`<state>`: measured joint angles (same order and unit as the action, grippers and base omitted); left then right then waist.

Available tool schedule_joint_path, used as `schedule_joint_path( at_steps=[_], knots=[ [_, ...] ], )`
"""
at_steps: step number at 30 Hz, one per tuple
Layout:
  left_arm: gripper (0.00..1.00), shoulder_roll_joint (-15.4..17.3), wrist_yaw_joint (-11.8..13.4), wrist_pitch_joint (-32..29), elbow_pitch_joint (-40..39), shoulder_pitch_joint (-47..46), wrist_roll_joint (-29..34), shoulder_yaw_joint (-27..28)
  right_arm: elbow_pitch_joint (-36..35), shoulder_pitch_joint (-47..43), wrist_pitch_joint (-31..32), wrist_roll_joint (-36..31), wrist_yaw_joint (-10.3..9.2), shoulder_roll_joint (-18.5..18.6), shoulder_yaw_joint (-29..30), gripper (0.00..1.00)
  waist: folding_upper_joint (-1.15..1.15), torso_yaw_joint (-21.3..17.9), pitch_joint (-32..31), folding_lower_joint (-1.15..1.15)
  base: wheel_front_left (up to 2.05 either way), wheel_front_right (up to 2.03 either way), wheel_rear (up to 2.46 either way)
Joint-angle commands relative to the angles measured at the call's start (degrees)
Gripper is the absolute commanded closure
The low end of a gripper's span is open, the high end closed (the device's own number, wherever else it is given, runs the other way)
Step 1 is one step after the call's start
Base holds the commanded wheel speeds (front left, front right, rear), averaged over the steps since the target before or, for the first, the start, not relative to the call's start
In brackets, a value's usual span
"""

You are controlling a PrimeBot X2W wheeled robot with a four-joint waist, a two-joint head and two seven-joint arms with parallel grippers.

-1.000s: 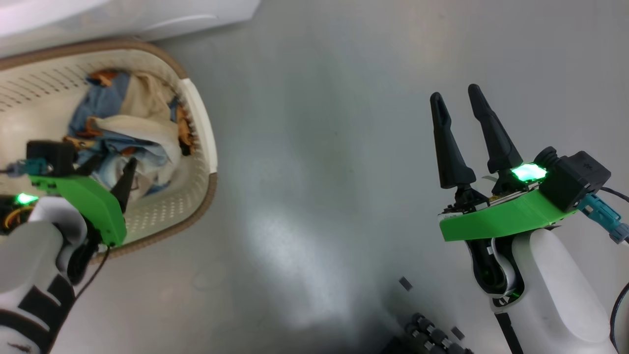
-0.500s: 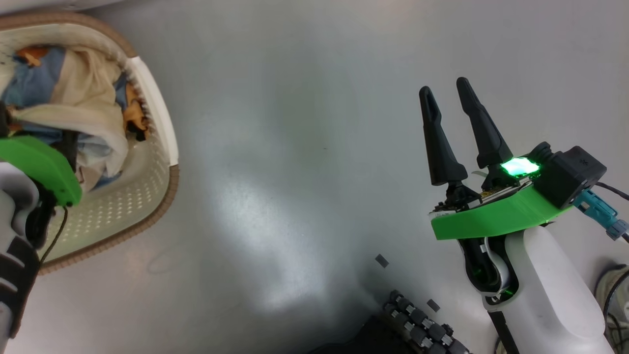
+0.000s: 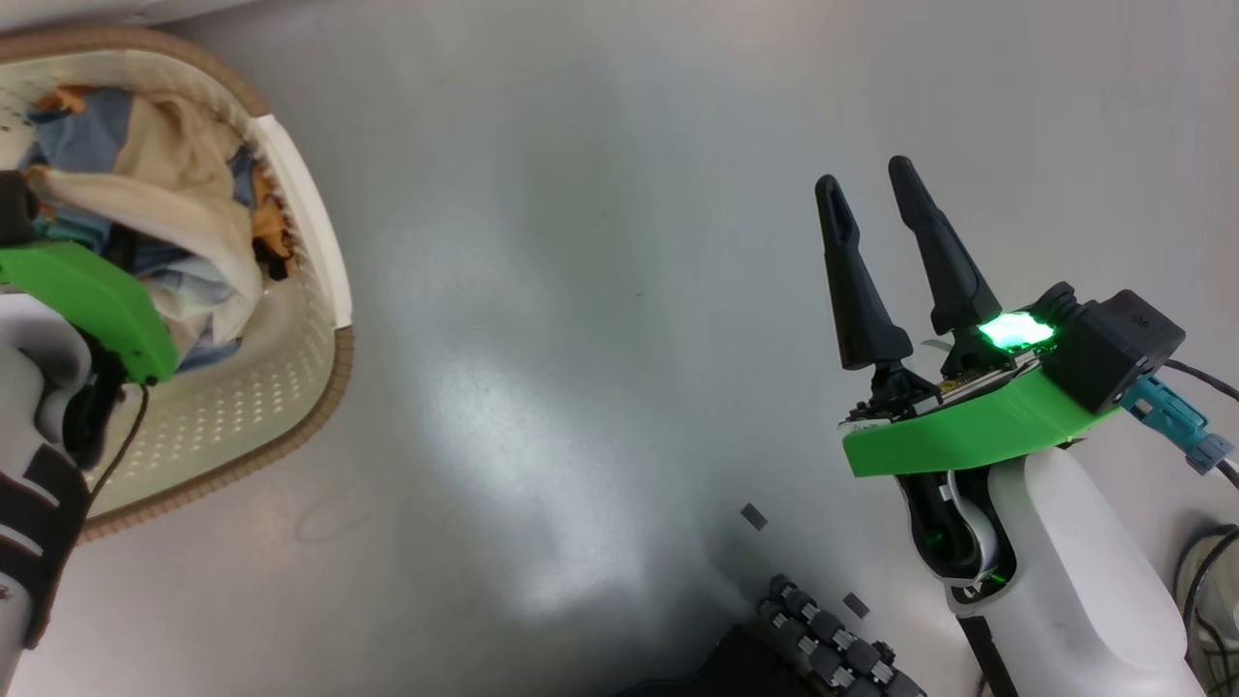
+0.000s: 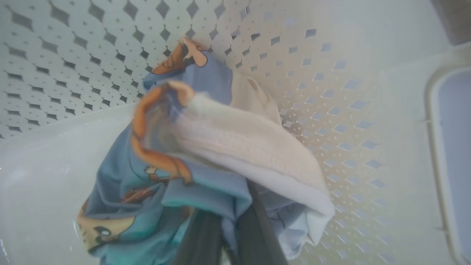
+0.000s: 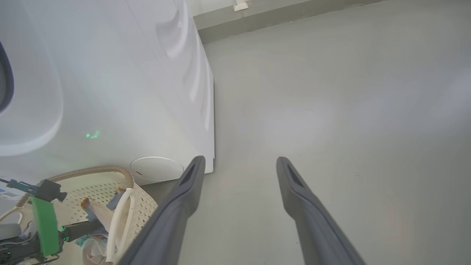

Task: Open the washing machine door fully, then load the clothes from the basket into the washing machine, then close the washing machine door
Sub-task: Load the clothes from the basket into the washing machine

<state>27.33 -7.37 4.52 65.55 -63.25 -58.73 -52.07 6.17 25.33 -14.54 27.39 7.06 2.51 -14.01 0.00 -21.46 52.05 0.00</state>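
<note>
L tool inside basket, pinching clothes mid-bunch. Cloth looks soft, light, floppy; loose ends prob. drag, so grip deep. R tool spread, empty, well off basket.

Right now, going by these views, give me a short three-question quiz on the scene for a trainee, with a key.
1. True or false: the right fingers grip a cloth.
2. Where are the clothes? A) in the basket B) on the floor C) in the drum
3. Fill in: the left fingers are shut on the ___.
Key: 1 false, they stand open and hold nothing. 2 A. 3 clothes.
</note>
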Motion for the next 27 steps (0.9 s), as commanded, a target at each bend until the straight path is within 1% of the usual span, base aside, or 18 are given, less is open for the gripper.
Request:
schedule_joint_path(
  at_steps=[1,12,20,23,27],
  knots=[
    [1.0,1.47,-0.11,1.28,-1.5,1.11,-1.04,0.56,-1.21,-2.22,-0.46,-0.03,0.43,0.37,-0.37,0.0,0.0,1.04,-1.03,0.0,0.0,0.0,0.0],
    [1.0,1.4,-0.12,8.18,-8.74,5.21,-5.55,-1.75,1.3,-0.51,-0.46,-1.61,0.43,0.37,1.07,0.0,0.0,5.51,-5.29,0.0,0.0,0.0,0.0],
    [1.0,2.01,-0.12,10.25,-14.35,8.34,-7.88,-2.24,2.85,-0.43,-0.46,-2.98,0.43,0.37,1.96,0.0,0.0,7.9,-9.13,0.0,0.0,0.0,0.0],
    [1.0,2.46,-0.12,10.42,-17.2,9.52,-8.03,-1.04,3.39,-0.7,-0.46,-3.49,0.43,0.37,2.31,0.0,0.0,8.63,-11.02,0.0,0.0,0.0,0.0],
    [1.0,3.3,-0.12,10.45,-22.04,12.35,-6.33,3.84,3.91,-1.22,-0.46,-3.83,0.43,0.37,2.68,0.0,0.0,9.3,-13.5,0.0,0.0,0.0,0.0]
  ],
)
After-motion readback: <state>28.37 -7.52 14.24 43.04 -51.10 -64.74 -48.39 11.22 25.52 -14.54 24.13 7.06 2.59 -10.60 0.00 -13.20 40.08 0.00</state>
